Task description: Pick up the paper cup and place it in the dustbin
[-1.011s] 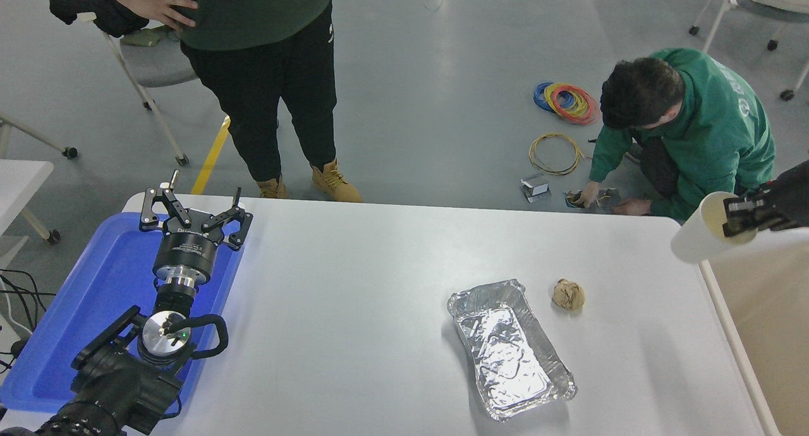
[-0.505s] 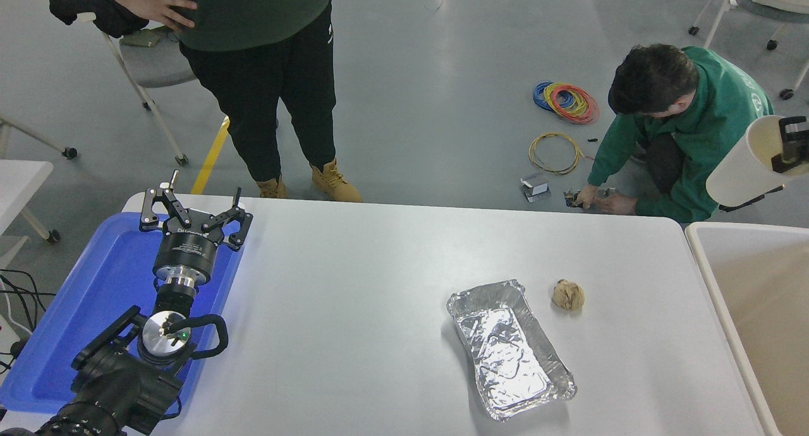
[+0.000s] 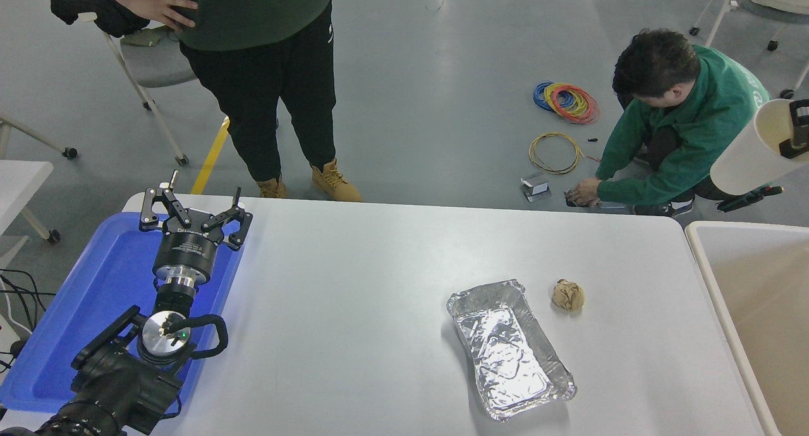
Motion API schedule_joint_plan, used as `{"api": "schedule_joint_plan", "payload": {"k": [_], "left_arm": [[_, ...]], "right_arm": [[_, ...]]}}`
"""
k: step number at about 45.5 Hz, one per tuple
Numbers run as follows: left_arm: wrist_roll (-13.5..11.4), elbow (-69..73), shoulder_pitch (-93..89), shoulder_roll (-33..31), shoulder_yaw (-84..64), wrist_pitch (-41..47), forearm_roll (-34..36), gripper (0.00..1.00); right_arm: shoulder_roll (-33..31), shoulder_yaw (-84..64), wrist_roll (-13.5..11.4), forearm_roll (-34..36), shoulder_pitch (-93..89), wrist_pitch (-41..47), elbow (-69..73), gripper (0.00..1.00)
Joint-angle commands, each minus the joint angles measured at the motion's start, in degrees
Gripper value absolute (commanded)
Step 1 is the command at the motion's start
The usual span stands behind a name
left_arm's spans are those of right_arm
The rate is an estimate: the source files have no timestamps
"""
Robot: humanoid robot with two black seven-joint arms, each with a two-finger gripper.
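Note:
The white paper cup [image 3: 752, 150] hangs high at the right edge, tipped on its side, its cream inside facing right. My right gripper [image 3: 797, 133] is shut on the cup's rim; only its fingers show at the frame edge. The cup is above and behind the far end of the dustbin [image 3: 720, 284], a large bin with a white rim and beige inside at the table's right. My left gripper [image 3: 193, 210] is parked open over the blue tray at the lower left.
A silver foil tray [image 3: 509, 351] and a crumpled brown paper ball [image 3: 568, 294] lie on the white table [image 3: 354, 309]. A blue tray [image 3: 107, 290] sits at the left. One person stands at the far side; another crouches on the floor by wire coils [image 3: 567, 101].
My right gripper has carried the cup almost straight up. The crouching person has shifted.

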Motion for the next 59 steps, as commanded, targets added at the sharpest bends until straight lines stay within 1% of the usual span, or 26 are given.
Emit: {"api": "schedule_joint_plan", "payload": {"k": [1,10,18,32,38,40,43,52,59], "left_arm": [[0.0,0.0,0.0,0.0,0.0,0.0,0.0,1.0],[0.0,0.0,0.0,0.0,0.0,0.0,0.0,1.0],[0.0,0.0,0.0,0.0,0.0,0.0,0.0,1.0],[0.0,0.0,0.0,0.0,0.0,0.0,0.0,1.0],[0.0,0.0,0.0,0.0,0.0,-0.1,0.0,1.0],[0.0,0.0,0.0,-0.1,0.0,0.0,0.0,1.0],[0.0,0.0,0.0,-0.1,0.0,-0.1,0.0,1.0],[0.0,0.0,0.0,0.0,0.0,0.0,0.0,1.0],[0.0,0.0,0.0,-0.1,0.0,-0.1,0.0,1.0]], "right_arm": [[-1.0,0.6,0.0,-0.2,-3.6,-0.9,-2.5,0.0],[-2.6,2.1,0.0,-0.2,-11.1,-1.5,-11.3,0.0],[-2.8,8.0,0.0,0.6,-24.8,-2.8,-25.2,0.0],[-2.6,16.9,-0.5,1.0,-46.8,-10.1,-44.2,0.0],[-2.0,19.5,-1.1,4.1,-55.1,-15.0,-49.1,0.0],[-1.8,19.5,-1.8,5.1,-57.5,-16.5,-51.1,0.0],[-1.3,19.7,-3.7,6.9,-60.6,-18.3,-53.7,0.0],[-0.9,21.2,-11.4,12.9,-68.1,-26.5,-55.2,0.0],[0.3,24.0,-14.7,15.1,-74.3,-33.6,-55.4,0.0]]}}
